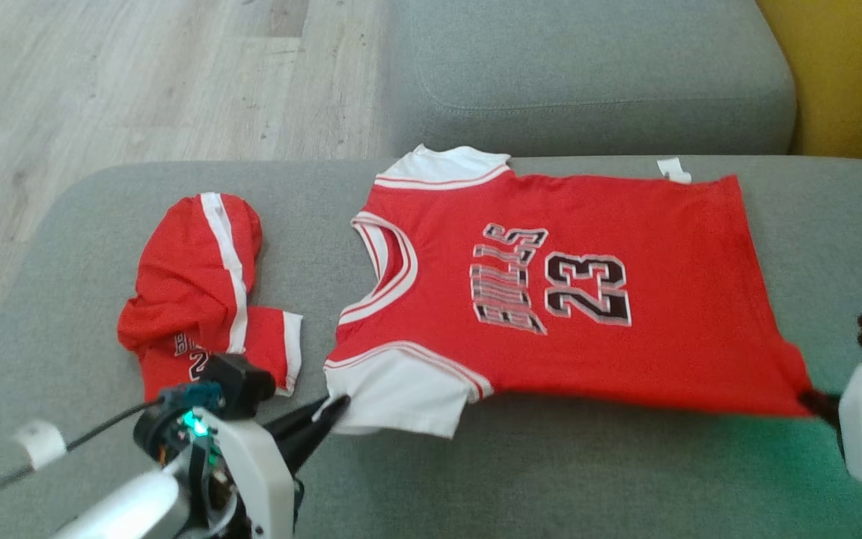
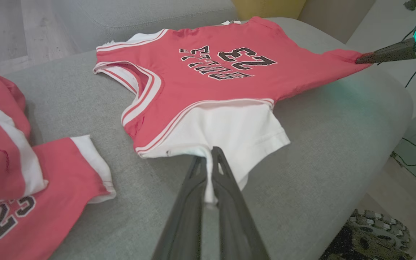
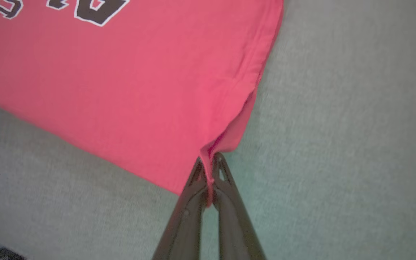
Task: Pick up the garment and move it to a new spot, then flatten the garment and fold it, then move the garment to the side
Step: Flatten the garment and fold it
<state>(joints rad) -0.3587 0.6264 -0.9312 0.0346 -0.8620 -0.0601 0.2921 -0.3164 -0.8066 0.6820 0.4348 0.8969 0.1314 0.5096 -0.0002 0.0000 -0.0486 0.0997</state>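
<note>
The red jersey (image 1: 670, 224) lay flat, its near edge taut. The left pincer (image 1: 337, 408) clamped its sleeve, the right pincer (image 1: 812, 400) its hem. Bare sofa (image 1: 551, 479) lay in front.

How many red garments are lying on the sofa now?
2. One shirt lies spread in the middle, its sleeve held by the left hand, its hem corner by the right hand. One crumpled garment lies to its left. Another could hide beneath that.
</note>
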